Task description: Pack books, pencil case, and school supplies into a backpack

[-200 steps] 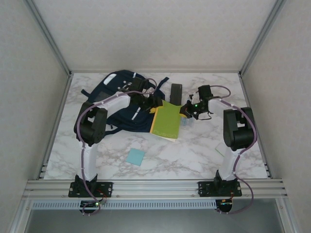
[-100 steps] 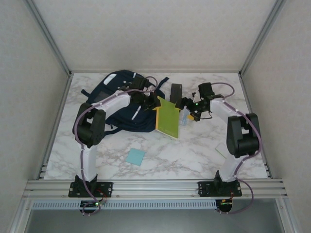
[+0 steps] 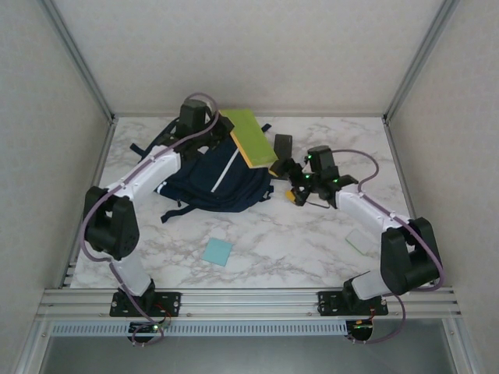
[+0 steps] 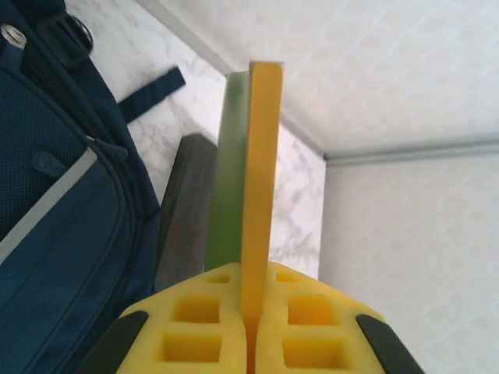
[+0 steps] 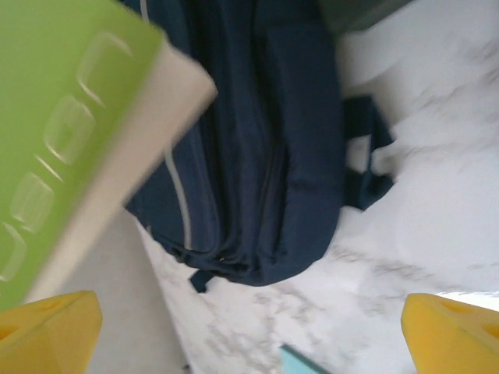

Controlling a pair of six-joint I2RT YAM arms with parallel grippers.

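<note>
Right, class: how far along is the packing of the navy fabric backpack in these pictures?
Done: nothing is visibly inside the navy fabric backpack. In hand: the left gripper is shut on the book, lime green with an orange-yellow spine, raised off the table. The right gripper is open and empty. Left: the dark oblong pencil case and small light-blue square pad lie outside.

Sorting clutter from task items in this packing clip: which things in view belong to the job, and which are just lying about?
Job: book, held up; backpack; pencil case; light-blue pad.
Lying about: pale green flat piece beside the right arm, purpose unclear.
</note>
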